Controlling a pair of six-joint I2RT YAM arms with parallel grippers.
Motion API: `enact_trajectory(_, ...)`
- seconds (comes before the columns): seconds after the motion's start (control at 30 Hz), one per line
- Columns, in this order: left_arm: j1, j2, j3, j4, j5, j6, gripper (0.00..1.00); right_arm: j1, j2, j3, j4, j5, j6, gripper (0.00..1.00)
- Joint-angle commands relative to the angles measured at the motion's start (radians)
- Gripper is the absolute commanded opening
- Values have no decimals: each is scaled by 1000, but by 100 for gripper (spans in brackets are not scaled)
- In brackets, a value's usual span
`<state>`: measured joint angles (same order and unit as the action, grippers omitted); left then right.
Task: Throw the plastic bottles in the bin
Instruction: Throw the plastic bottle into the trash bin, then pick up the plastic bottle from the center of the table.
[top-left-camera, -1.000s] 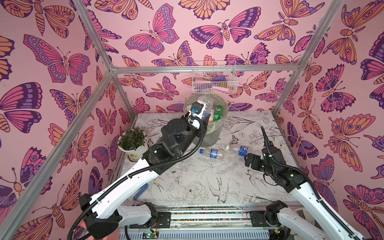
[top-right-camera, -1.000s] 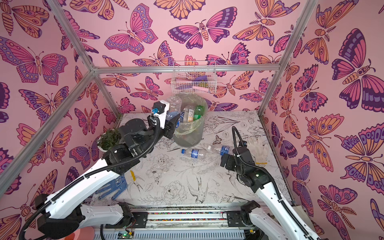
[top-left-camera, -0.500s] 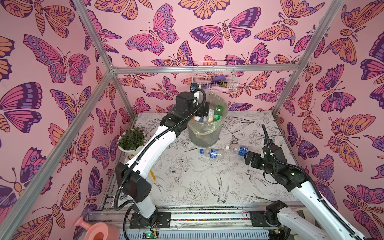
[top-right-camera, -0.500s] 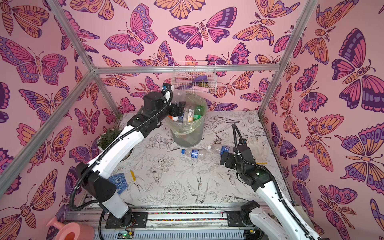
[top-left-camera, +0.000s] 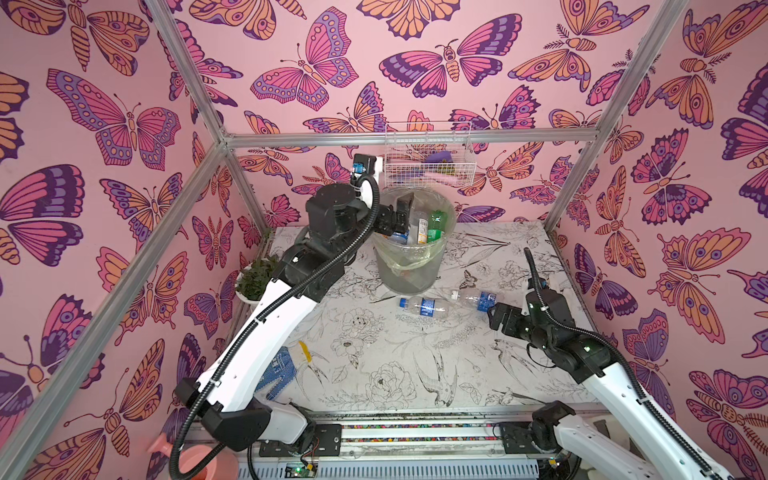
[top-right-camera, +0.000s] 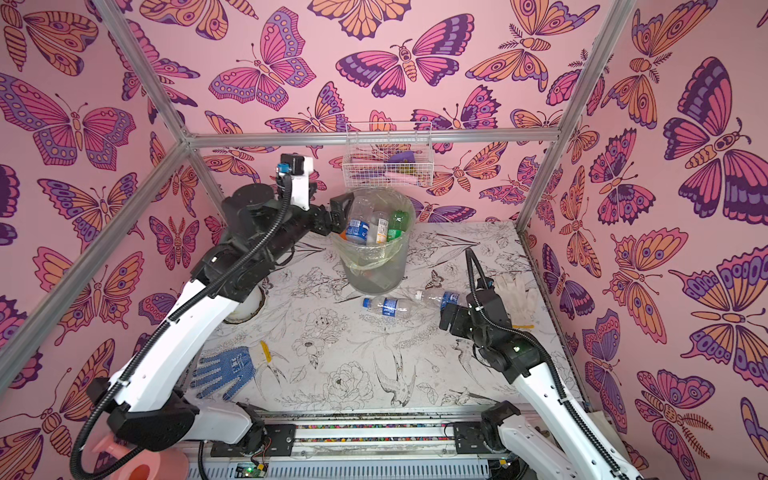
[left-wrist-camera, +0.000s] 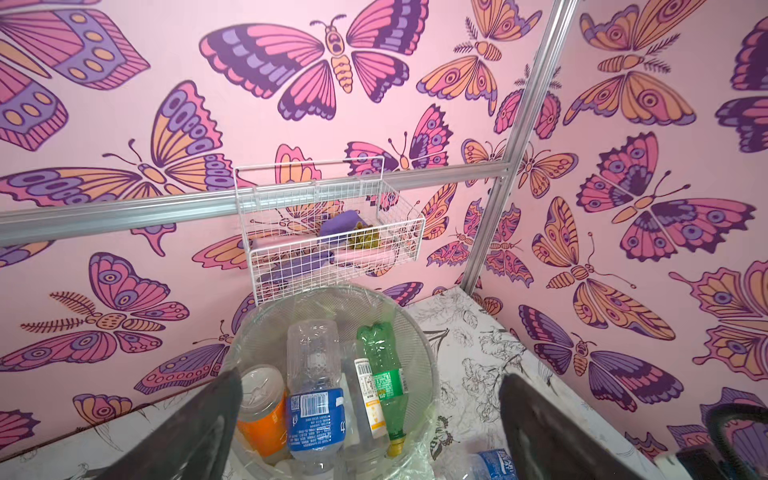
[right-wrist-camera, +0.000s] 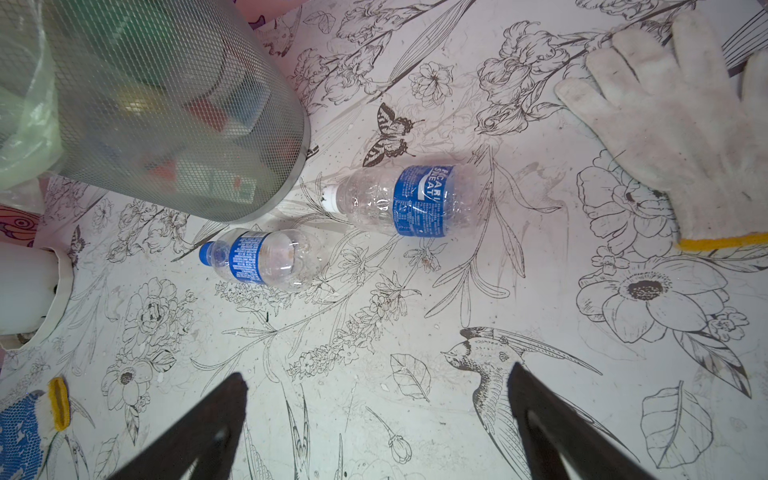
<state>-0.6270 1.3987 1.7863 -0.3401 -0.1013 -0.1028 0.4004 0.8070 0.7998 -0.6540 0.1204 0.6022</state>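
Note:
The bin (top-left-camera: 409, 266), a grey mesh bucket lined with a thin bag, stands at the back of the table. It holds several plastic bottles, among them a clear blue-labelled one (left-wrist-camera: 314, 411) and a green one (left-wrist-camera: 382, 374), and an orange lidded cup. My left gripper (top-left-camera: 397, 216) hovers open over the bin's near-left rim (left-wrist-camera: 417, 332) with nothing between its fingers. Two clear blue-labelled bottles lie on the table in front of the bin, a blue-capped one (top-left-camera: 424, 306) and a white-capped one (top-left-camera: 478, 298). My right gripper (top-left-camera: 494, 316) is open and empty, low beside the white-capped bottle (right-wrist-camera: 411, 199).
A white wire basket (top-left-camera: 428, 166) hangs on the back wall just above the bin. A white flowerpot with a green plant (top-left-camera: 253, 282) stands at the left edge. A blue glove (top-right-camera: 224, 370) lies front left and a white glove (top-right-camera: 515, 295) lies by the right wall.
My left gripper carried a bottle over the bin and opened; the bottle now stands in the bin. The right arm has barely moved.

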Motion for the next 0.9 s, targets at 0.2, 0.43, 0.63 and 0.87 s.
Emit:
enact_trajectory(0.2, -22, -86, -112, -8, -3, -3, 98, -6, 1, 11, 16, -70, -70, 99)
enact_trajectory(0.43, -35, -212, -237, -6, -9, -42, 98, -7, 7, 6, 86, -144, -164, 99)
enact_trajectory(0.63, -37, -308, -388, -6, -27, -105, 98, -3, 50, 20, 131, -201, -261, 99)
enact_trajectory(0.87, -38, -422, -576, -10, -49, -192, 98, 3, 77, -60, 337, -332, -445, 99)
